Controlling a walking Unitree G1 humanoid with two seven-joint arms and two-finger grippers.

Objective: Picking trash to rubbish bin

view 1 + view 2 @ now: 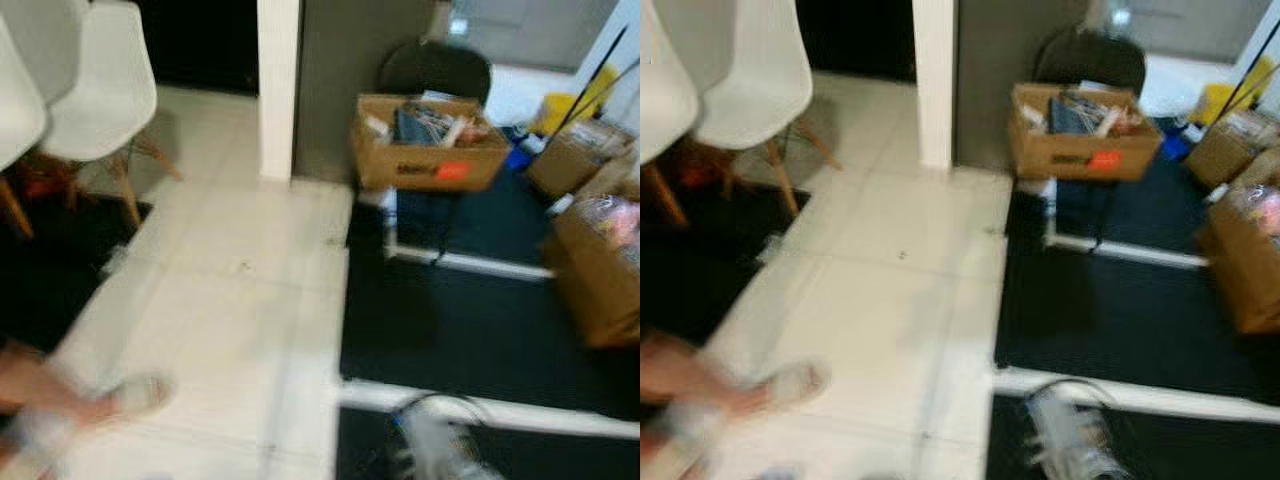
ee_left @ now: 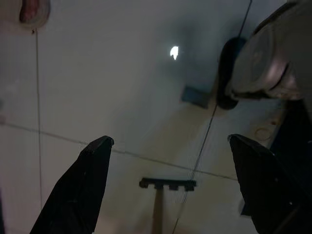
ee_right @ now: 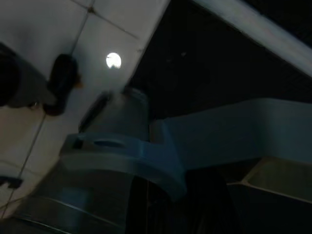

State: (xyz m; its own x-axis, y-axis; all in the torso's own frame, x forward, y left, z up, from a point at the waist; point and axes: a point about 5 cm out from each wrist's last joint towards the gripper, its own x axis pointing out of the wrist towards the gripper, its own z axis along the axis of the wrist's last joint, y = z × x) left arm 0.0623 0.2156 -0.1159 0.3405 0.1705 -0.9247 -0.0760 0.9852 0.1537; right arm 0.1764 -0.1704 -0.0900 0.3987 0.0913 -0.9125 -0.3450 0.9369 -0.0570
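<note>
Left end effector (image 2: 168,151) fingers spread over white tiles (image 1: 235,300); cardboard box (image 1: 428,145) ahead

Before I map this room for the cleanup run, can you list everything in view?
White moulded chairs with wooden legs: two, far left.
White pillar: one, centre back.
Open brown cardboard box of clutter: one, on a dark chair, right back.
Other brown cardboard boxes: at least two, right edge.
Yellow object: one, far right back, too blurred to identify.
Pale tiled floor: centre.
Dark mat: right.
Person's sandalled foot: lower left, blurred.
Left gripper: open, over tiles.
</note>
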